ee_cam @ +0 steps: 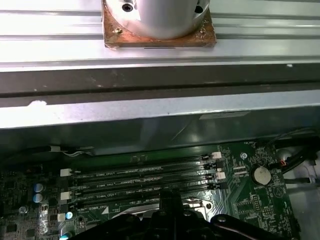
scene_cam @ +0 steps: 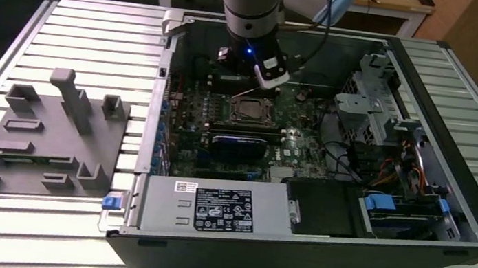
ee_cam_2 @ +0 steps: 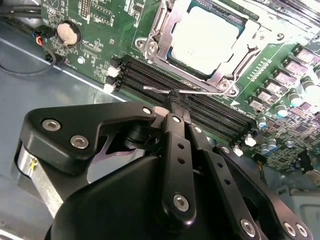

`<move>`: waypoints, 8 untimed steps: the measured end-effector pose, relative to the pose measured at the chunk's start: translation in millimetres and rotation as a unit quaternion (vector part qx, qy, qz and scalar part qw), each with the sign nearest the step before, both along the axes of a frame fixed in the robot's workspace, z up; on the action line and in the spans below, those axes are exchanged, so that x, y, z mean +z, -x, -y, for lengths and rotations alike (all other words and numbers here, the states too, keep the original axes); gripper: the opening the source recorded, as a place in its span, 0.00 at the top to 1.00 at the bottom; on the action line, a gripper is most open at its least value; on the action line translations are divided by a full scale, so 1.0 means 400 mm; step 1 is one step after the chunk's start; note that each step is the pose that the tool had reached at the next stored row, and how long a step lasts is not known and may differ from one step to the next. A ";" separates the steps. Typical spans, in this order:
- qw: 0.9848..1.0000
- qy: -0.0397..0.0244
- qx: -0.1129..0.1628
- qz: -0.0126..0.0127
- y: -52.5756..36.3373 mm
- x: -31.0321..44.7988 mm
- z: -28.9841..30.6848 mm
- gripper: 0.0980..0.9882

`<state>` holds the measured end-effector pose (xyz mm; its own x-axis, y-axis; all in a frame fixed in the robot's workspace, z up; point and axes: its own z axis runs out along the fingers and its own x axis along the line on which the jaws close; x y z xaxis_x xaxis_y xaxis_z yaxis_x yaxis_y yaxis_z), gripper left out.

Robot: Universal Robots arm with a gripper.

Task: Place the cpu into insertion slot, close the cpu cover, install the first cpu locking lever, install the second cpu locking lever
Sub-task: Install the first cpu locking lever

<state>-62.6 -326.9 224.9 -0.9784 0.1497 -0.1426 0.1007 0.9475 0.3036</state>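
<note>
Evidently the work stands at the lever step: the cpu (ee_cam_2: 202, 37) lies seated in the slot (ee_cam_2: 144, 46), its pale top facing up, and the cover (ee_cam_2: 192, 70) is down flat around it, framing it on all 4 sides. Which of the 2 levers is in hand I cannot tell. The lever (ee_cam_2: 205, 91), a thin bright rod, runs along the slot's edge just beside the long black memory slots (ee_cam_2: 150, 75) on the board (ee_cam_2: 90, 30).

In the second wrist view the gripper (ee_cam_2: 175, 100) has its fingers pressed together, tips meeting right on that rod and seemingly pinching it, with nothing else touched. The exterior view puts the gripper low inside the case (scene_cam: 449, 224), just by the slot.

By my judgement this step calls for a firm pinch, since so slim and springy a rod would slip easily, and for steering it down and sideways under its catch without scraping the board
</note>
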 end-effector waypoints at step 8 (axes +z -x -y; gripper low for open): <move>1.000 0.003 -0.005 0.000 0.000 -0.004 0.000 0.99</move>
<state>-62.6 -326.7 223.2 -0.9768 0.1586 -0.1439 0.1101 0.9482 0.2979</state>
